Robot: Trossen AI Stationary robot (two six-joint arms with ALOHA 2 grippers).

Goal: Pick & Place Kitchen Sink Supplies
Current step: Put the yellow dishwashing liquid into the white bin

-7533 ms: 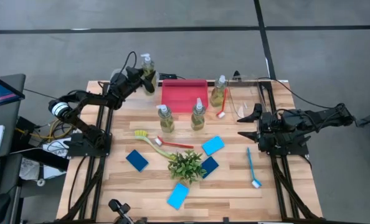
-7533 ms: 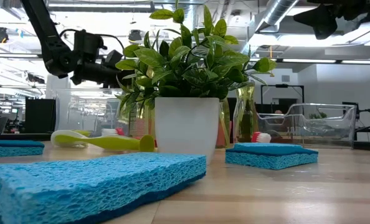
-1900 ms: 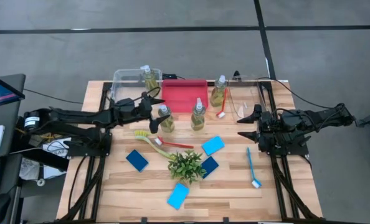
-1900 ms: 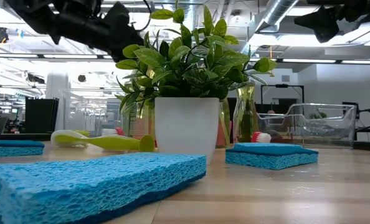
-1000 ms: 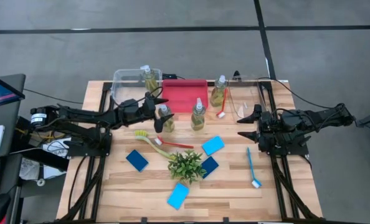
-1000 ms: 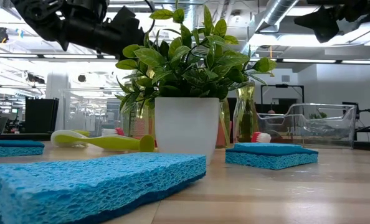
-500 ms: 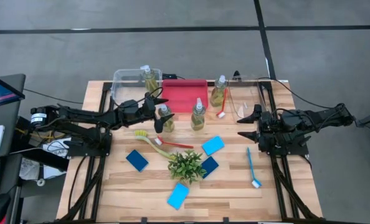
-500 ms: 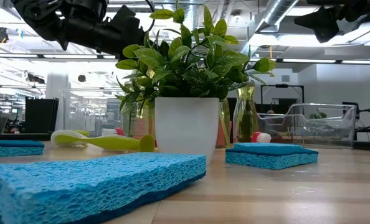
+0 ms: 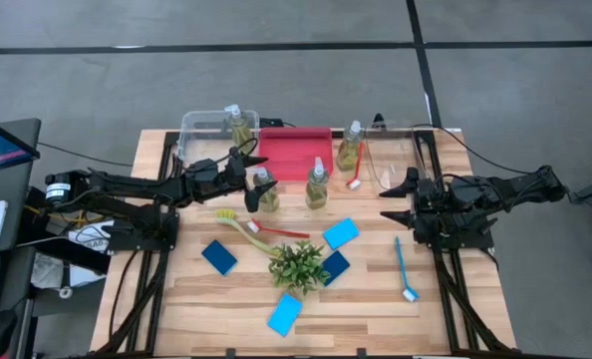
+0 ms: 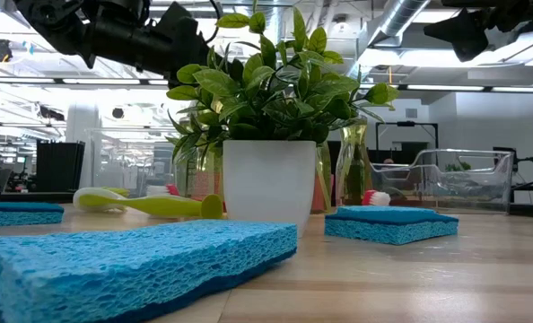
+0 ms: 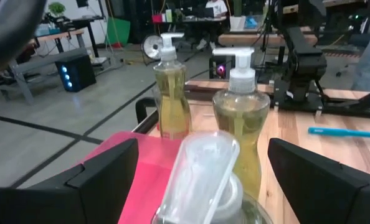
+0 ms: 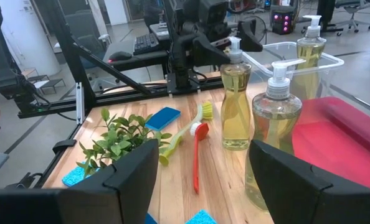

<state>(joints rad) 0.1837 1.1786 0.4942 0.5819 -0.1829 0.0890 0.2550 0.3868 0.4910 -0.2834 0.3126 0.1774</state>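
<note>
Your left gripper (image 9: 256, 166) is hovering, jaws apart, over a soap bottle (image 9: 266, 190); your right gripper (image 9: 400, 196) is waiting, jaws apart, near the clear bin (image 9: 388, 152).

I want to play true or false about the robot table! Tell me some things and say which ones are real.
1. One soap bottle is standing inside the clear bin. True.
2. The left gripper is squeezing a sponge. False: its fingers are open and sit on either side of another bottle's pump top.
3. The little green plant is in the middle of the table, with blue sponges around it. True.
4. The blue brush is lying in the red bin. False: it lies on the wood near the right gripper.
5. The right gripper is holding a bottle. False: it is open and empty, parked at the table's right side.
</note>
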